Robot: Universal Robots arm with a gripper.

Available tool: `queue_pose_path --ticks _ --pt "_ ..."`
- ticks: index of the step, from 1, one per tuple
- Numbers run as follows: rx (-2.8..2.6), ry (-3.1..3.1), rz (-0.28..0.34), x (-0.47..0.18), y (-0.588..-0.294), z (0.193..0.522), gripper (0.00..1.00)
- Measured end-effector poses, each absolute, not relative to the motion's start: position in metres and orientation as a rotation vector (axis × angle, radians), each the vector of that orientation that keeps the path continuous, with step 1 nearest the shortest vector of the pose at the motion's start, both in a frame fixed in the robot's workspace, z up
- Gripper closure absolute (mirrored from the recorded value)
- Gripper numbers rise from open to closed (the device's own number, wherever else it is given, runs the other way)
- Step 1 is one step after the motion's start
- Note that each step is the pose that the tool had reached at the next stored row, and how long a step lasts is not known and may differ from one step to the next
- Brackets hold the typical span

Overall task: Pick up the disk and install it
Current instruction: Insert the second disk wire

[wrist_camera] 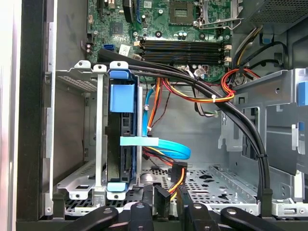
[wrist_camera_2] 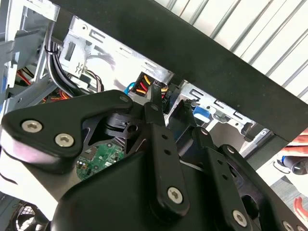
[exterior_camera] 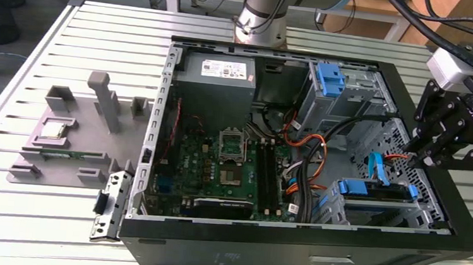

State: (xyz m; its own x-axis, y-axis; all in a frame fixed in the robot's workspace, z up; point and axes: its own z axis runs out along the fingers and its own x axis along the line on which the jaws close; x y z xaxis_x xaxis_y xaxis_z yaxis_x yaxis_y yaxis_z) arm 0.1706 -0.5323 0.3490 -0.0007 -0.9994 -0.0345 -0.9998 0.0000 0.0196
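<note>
- Black linkage bars of the pincer (wrist_camera_2: pixel 159 103) are crowding the second wrist view, with a green circuit board (wrist_camera_2: pixel 98 161) peeking out behind them; whether the tips are apart or together I cannot tell.
- In the exterior view the pincer (exterior_camera: pixel 427 161) is hanging over the case (exterior_camera: pixel 295 251) at its edge on the exterior view's right, just above the bay wall and near the orange and blue cables (exterior_camera: pixel 375 165).
- Sitting in the lower drive cage, the disk (exterior_camera: pixel 373 191) is showing its blue carrier near the case corner closest to the camera on the exterior view's right; in the first wrist view the disk (wrist_camera: pixel 120 144) is standing edge-on between the cage's metal rails, blue tabs at both ends.
- The pincer is seemingly holding the red-yellow-black power plug; it is hovering apart from the disk, beside it.
- Crossing right beside the carrier, a light blue ribbon (wrist_camera: pixel 161 147) is lying close to the arm's tips.
- Risk, as I judge it: the tips are working so near these cables that a descent could snag or pinch a wire, or tug the plug loose.
- Another risk: with the disk flanked closely by thin rails, a slightly off-centre approach could strike the cage instead of the carrier, or skew the drive in its slot.
- The case is resting on a slatted table (exterior_camera: pixel 10 216), with a grey fixture (exterior_camera: pixel 76 132) well apart on the exterior view's left.
</note>
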Motion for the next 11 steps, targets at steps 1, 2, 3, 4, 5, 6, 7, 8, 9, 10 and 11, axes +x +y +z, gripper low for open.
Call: queue_pose_path --ticks 1,2,3,4,5,6,7,8,9,10,11 --pt "-2.213 2.214 0.06 0.1706 -0.5324 0.3491 0.67" --pt "-2.213 2.214 0.06 0.1706 -0.5324 0.3491 0.68" --pt "-2.213 2.214 0.06 0.1706 -0.5325 0.3491 0.68" --pt "-2.213 2.214 0.06 0.1706 -0.5325 0.3491 0.68" --pt "-2.213 2.214 0.06 0.1706 -0.5326 0.349 0.75" --pt "-2.213 2.214 0.06 0.1706 -0.5326 0.349 0.75" --pt "-2.213 2.214 0.06 0.1706 -0.5327 0.349 0.75" --pt "-2.213 2.214 0.06 0.1706 -0.5327 0.3491 0.75" --pt "-2.213 2.214 0.06 0.1706 -0.5328 0.3491 0.75" --pt "-2.213 2.214 0.059 0.1706 -0.5329 0.3492 0.75" --pt "-2.213 2.214 0.059 0.1706 -0.533 0.3492 0.82"
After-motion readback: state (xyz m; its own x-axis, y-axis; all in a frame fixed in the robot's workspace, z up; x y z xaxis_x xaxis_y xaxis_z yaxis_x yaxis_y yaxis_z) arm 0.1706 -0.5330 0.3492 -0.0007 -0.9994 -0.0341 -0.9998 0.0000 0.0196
